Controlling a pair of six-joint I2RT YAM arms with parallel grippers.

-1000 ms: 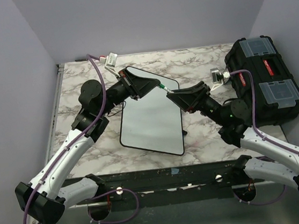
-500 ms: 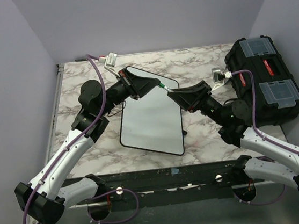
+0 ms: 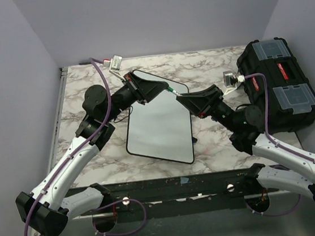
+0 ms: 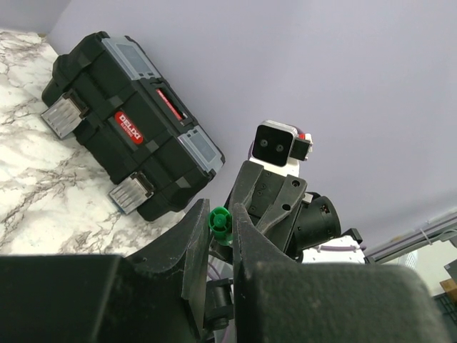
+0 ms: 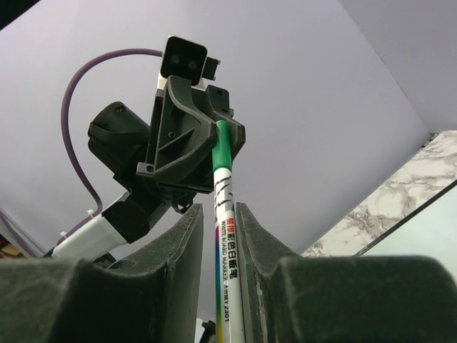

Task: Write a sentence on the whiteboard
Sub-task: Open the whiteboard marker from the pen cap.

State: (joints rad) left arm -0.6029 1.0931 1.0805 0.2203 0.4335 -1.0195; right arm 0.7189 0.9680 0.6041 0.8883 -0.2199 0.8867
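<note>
Whiteboard (image 3: 159, 132) x1; marker (image 5: 223, 207) x1; L jaws tight on it; R jaws unclear

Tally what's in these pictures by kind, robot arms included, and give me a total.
Whiteboard: 1
Marker: 1, green-capped
Toolbox: 1, black
Robot arms: 2, the left arm and the right arm
Total: 5
</note>
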